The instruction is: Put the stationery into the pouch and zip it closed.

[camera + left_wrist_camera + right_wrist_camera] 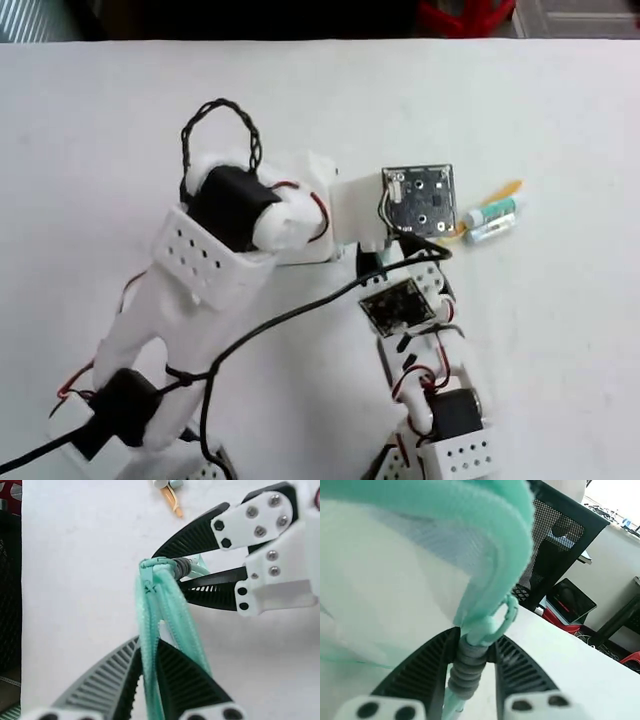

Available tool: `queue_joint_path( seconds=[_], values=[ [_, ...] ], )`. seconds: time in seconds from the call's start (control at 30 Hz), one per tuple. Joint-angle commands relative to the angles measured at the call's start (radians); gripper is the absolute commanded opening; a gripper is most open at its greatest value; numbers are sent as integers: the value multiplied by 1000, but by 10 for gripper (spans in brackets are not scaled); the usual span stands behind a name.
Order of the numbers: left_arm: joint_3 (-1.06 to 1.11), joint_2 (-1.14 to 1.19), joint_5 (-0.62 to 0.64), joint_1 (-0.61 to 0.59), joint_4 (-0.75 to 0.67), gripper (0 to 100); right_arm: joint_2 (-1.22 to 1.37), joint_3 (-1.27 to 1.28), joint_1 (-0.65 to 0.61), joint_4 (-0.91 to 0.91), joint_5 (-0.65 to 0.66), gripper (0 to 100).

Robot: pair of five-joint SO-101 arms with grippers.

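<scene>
My left gripper [149, 647] is shut on the edge of the mint-green pouch [170, 615], which is held up off the white table [75, 580]. My right gripper [470, 640] is shut on the grey ribbed zipper pull [466, 667] at the end of the pouch [470, 525]; it is seen opposite in the left wrist view [172, 570]. In the high view both wrists meet mid-table, left wrist camera [418, 200] over right wrist camera [400, 305], hiding the pouch. An orange pen [505, 189] and two white-green tubes [492, 218] lie on the table just right of them.
A black cable [280, 320] runs across the left arm toward the wrists. The table's far edge [320, 40] borders a dark room; a black mesh chair [555, 545] stands beyond it. Bare white tabletop [560, 350] lies to the right.
</scene>
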Motion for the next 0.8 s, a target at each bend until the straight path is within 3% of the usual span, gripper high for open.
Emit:
queue_joint_path(
  seconds=[0.0, 0.1, 0.27, 0.5, 0.77],
  values=[
    [-6, -36, -8, 4, -6, 25, -5, 8, 2, -19, 12, 19],
    [-8, -44, 17, -33, -63, 55, -7, 8, 2, -5, 11, 19],
    [-144, -42, 293, -165, -149, 212, -7, 8, 2, 1, 9, 19],
    [-253, -36, 233, -225, -201, 211, -7, 8, 5, 1, 9, 19],
    [-245, -51, 227, -194, -229, 211, -5, 8, 8, 2, -51, 19]
  ],
)
